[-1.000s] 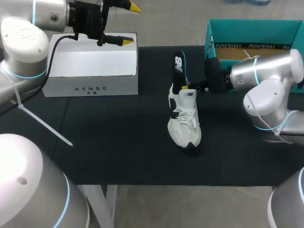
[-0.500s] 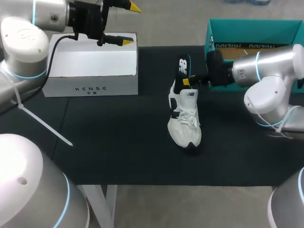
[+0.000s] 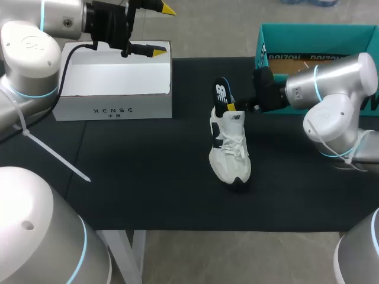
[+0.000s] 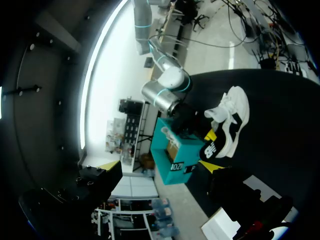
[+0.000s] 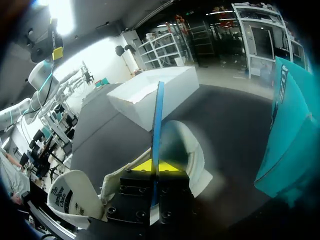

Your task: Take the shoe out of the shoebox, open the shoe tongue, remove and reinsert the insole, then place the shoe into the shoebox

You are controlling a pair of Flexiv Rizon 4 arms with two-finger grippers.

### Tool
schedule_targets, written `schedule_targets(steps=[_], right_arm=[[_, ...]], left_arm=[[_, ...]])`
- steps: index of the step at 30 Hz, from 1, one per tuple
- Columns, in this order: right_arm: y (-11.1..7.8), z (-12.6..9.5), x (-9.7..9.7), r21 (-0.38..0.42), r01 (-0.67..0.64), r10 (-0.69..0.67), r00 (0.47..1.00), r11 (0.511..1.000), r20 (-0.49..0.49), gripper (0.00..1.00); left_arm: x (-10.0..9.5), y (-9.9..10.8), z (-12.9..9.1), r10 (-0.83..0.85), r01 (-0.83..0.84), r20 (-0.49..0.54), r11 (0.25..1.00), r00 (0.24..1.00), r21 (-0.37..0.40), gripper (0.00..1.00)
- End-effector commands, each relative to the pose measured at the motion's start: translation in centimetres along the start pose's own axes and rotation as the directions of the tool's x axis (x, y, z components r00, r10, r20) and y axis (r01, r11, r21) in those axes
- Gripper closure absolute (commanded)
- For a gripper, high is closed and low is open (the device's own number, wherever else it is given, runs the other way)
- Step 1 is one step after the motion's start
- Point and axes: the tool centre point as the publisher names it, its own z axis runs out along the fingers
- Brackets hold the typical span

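Right gripper (image 3: 235, 107) pinching insole (image 3: 221, 94) standing in shoe (image 3: 230, 148) heel, mid-tabletop. Insole step in hand; next move needing steady guiding. Left gripper (image 3: 161, 29) hovering spread, far-left corner.

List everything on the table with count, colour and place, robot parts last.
white lace-up sneaker: one, white with black trim, mid-table on the mat, toe toward the robot.
black foam insole: one, black with a blue edge, upright at the sneaker's heel opening, held by the right gripper.
teal cardboard shoebox: one, teal, far right, open.
white rectangular box: one, white, far left.
black table mat: one, black, covering the table.
left gripper: one, yellow-tipped, open, over the white box's far edge.
right gripper: one, yellow-tipped, shut on the insole.
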Motion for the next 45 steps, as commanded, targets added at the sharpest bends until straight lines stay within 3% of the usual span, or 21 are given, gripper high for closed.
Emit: schedule_targets(steps=[1,7,8,9,14,20,22,23,38,45], right_arm=[[-1.6,0.1,1.0,0.009,-0.014,0.014,1.0,1.0,-0.007,1.0],[-2.7,0.1,1.5,0.017,-0.04,0.041,0.999,0.999,-0.017,1.0],[-2.6,0.0,1.3,0.015,-0.042,0.042,0.999,0.999,-0.005,0.83],[-2.3,-0.1,1.1,0.011,-0.041,0.041,0.999,0.999,0.006,0.59],[0.2,-0.4,0.0,-0.02,0.002,-0.001,0.999,1.0,0.033,0.61],[2.8,-0.5,-0.9,-0.04,0.046,-0.044,0.998,0.998,0.049,0.72],[3.1,-0.5,-1.0,-0.043,0.05,-0.048,0.997,0.998,0.054,0.86],[3.1,-0.5,-1.0,-0.042,0.051,-0.049,0.997,0.998,0.055,0.98],[-1.5,-0.3,0.5,0.012,-0.013,0.013,0.999,1.0,0.041,1.0],[-2.4,-0.8,1.3,0.025,-0.022,0.021,0.999,0.999,0.029,1.0]], left_arm=[[0.0,0.0,-0.1,0.0,0.0,-0.003,1.0,1.0,0.0,0.0],[0.0,0.0,-0.1,0.0,0.0,-0.003,1.0,1.0,0.0,0.0],[0.0,0.0,-0.1,0.0,0.0,-0.003,1.0,1.0,0.0,0.0],[0.0,0.0,-0.1,0.0,0.0,-0.003,1.0,1.0,0.0,0.0],[0.0,0.0,-0.1,0.0,0.0,-0.003,1.0,1.0,0.0,0.0],[0.0,0.0,-0.1,0.0,0.0,-0.003,1.0,1.0,0.0,0.0],[0.0,0.0,-0.1,0.0,0.0,-0.003,1.0,1.0,0.0,0.0],[0.0,0.0,-0.1,0.0,0.0,-0.003,1.0,1.0,0.0,0.0],[0.0,0.0,-0.1,0.0,0.0,-0.003,1.0,1.0,0.0,0.0],[0.0,0.0,-0.1,0.0,0.0,-0.003,1.0,1.0,0.0,0.0]])
